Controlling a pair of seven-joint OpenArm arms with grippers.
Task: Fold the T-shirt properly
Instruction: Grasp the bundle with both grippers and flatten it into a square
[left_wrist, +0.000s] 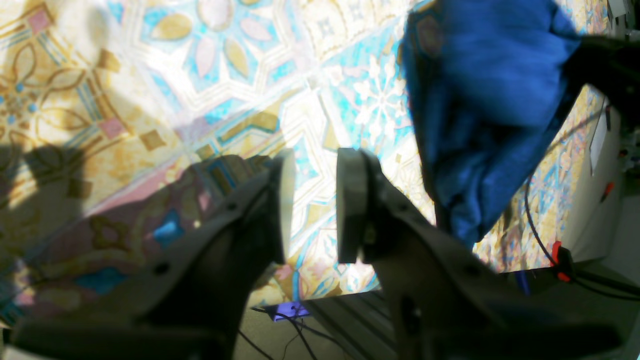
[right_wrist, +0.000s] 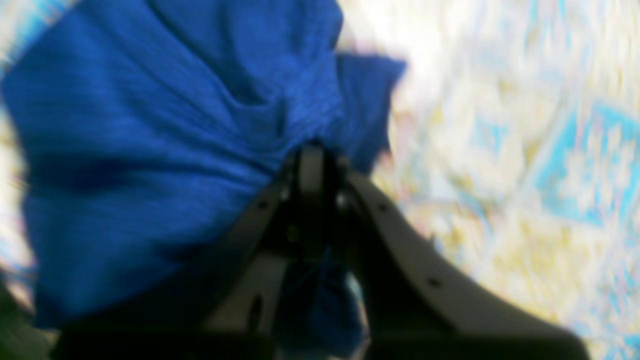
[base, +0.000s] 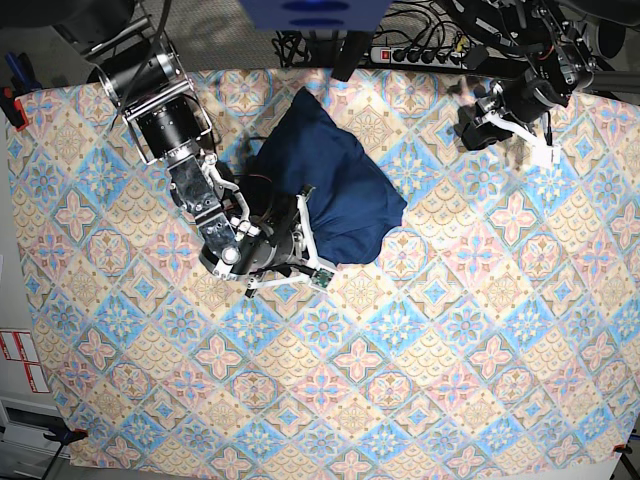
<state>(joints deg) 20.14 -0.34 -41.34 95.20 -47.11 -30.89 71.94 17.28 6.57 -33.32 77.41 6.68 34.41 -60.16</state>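
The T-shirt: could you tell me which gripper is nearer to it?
Right. The right gripper is shut on the T-shirt, pinching its bunched fabric; the left gripper hangs apart from it, open over the patterned tablecloth.

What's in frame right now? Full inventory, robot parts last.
T-shirt: one, dark navy blue, bunched in a heap on the upper middle of the table, one edge pinched by the right gripper.
Tablecloth: one, patterned in blue, yellow and pink tiles, covering the whole table.
Power strip: one, black with cables, past the far edge of the table.
Paper labels: white with red marks, at the table's left edge in the base view.
Right gripper: one, shut on the T-shirt, at the heap's near-left side in the base view.
Left gripper: one, jaws parted and holding nothing, raised over the cloth at the base view's upper right, apart from the shirt.
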